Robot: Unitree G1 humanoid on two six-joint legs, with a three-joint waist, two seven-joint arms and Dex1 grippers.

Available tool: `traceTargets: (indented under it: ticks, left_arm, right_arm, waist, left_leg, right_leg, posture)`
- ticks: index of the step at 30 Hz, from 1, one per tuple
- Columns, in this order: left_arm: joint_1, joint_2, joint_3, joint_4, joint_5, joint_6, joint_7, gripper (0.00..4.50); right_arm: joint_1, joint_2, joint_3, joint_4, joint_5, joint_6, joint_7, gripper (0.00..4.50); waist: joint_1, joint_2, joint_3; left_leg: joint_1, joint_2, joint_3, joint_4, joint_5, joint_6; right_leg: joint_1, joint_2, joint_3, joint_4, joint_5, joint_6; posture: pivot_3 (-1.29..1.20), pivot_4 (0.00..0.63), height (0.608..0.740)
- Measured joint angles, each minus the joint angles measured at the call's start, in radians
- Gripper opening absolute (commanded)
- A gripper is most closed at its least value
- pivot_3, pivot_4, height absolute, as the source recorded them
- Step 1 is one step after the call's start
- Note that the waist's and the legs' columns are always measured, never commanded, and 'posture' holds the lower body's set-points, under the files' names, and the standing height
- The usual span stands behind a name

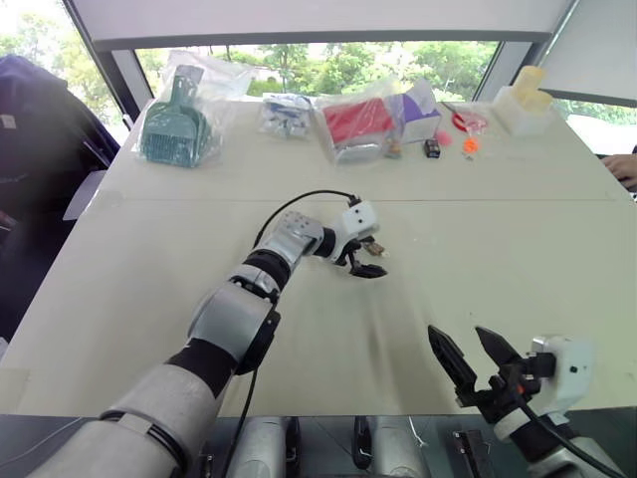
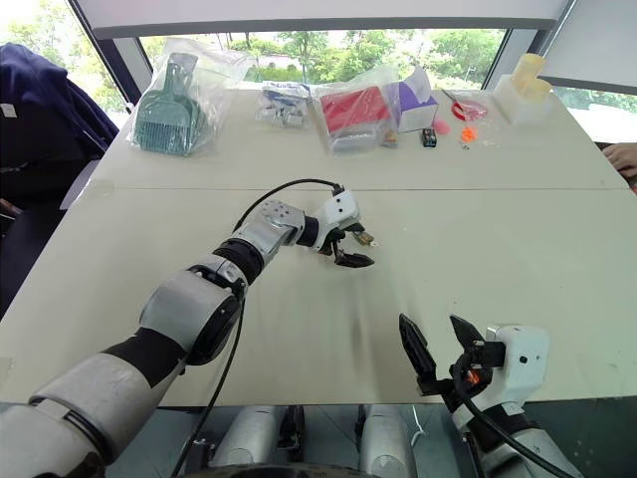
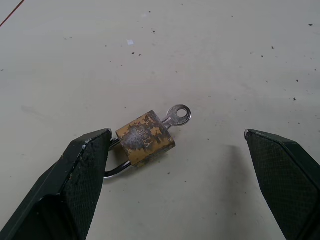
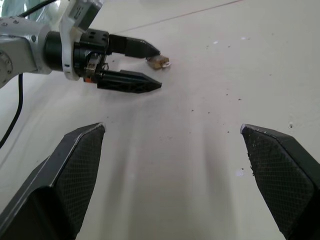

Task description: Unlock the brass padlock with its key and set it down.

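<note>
The brass padlock (image 3: 145,138) lies flat on the pale table (image 1: 498,239), its yellow body worn and scuffed. A small silver key (image 3: 179,114) sticks out of its keyhole end. The thin shackle (image 3: 116,171) runs behind one finger, so I cannot tell whether it is unlocked. My left gripper (image 3: 177,135) is open and low over the table with the padlock (image 1: 373,249) between its fingers, close to one finger (image 3: 85,170). My right gripper (image 1: 458,334) hangs open and empty near the table's front edge, well apart from the padlock (image 4: 160,62).
Along the table's far edge lie clear bags with a green item (image 1: 179,124), small parts (image 1: 287,113) and a red item (image 1: 358,124), a purple box (image 1: 418,108), black (image 1: 431,147) and orange (image 1: 470,144) trinkets and a white block (image 1: 528,100). A person's hand (image 1: 622,167) rests at the right edge.
</note>
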Motion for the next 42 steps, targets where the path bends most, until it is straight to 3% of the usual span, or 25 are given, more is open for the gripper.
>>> traceTargets:
  ticks: [11, 16, 26, 34, 38, 42]
  left_arm:
    - [0.010, 0.069, -0.011, -0.033, 0.008, 0.006, -0.420, 4.43]
    - [0.014, 0.088, 0.013, -0.037, -0.002, 0.010, -0.463, 4.43]
    - [-0.072, 0.066, 0.142, -0.030, -0.061, 0.009, -0.181, 4.43]
    - [-0.013, -0.009, -0.052, -0.002, 0.165, -0.175, 0.178, 4.43]
    - [-0.032, -0.001, -0.123, -0.006, 0.240, -0.245, 0.249, 4.43]
    - [-0.049, 0.066, -0.168, -0.011, 0.275, -0.307, 0.229, 4.43]
  right_arm:
    - [-0.157, -0.054, -0.019, 0.000, 0.052, 0.051, -0.108, 4.50]
    - [-0.185, -0.020, -0.035, 0.000, 0.068, 0.108, -0.107, 4.50]
    - [-0.225, 0.062, -0.045, 0.001, 0.040, 0.179, -0.082, 4.50]
    - [-0.257, 0.113, -0.046, 0.001, 0.007, 0.222, -0.074, 4.50]
    - [-0.260, 0.141, -0.047, 0.001, -0.010, 0.234, -0.074, 4.50]
    - [-0.246, 0.164, -0.052, 0.001, -0.029, 0.236, -0.065, 4.50]
  waist:
    - [0.001, -0.001, 0.000]
    - [0.002, -0.001, 0.000]
    - [0.003, -0.002, 0.000]
    - [0.003, -0.003, 0.000]
    - [0.002, -0.004, -0.001]
    - [-0.012, -0.004, -0.002]
  left_leg:
    - [0.000, 0.000, 0.000, 0.000, 0.000, 0.000]
    - [0.000, 0.000, 0.000, 0.000, 0.000, 0.000]
    - [-0.001, 0.000, 0.000, 0.001, 0.000, 0.001]
    - [-0.001, -0.001, 0.000, 0.001, 0.000, 0.001]
    - [0.001, 0.000, 0.000, 0.001, 0.000, 0.001]
    - [0.002, 0.001, 0.000, 0.000, 0.000, 0.000]
  right_leg:
    - [0.000, 0.000, 0.000, 0.000, 0.000, -0.002]
    - [0.000, 0.000, 0.000, 0.001, 0.001, -0.002]
    - [0.000, 0.000, 0.000, 0.001, 0.001, -0.001]
    - [0.000, 0.000, 0.000, 0.001, 0.001, -0.001]
    - [0.001, 0.000, 0.000, 0.001, 0.001, -0.001]
    - [0.001, 0.001, 0.000, 0.002, 0.001, -0.001]
  posture:
    - [0.00, 0.150, 0.735]
    - [0.00, 0.150, 0.735]
    - [0.00, 0.150, 0.735]
    - [0.00, 0.150, 0.735]
    - [0.00, 0.150, 0.735]
    - [0.00, 0.150, 0.735]
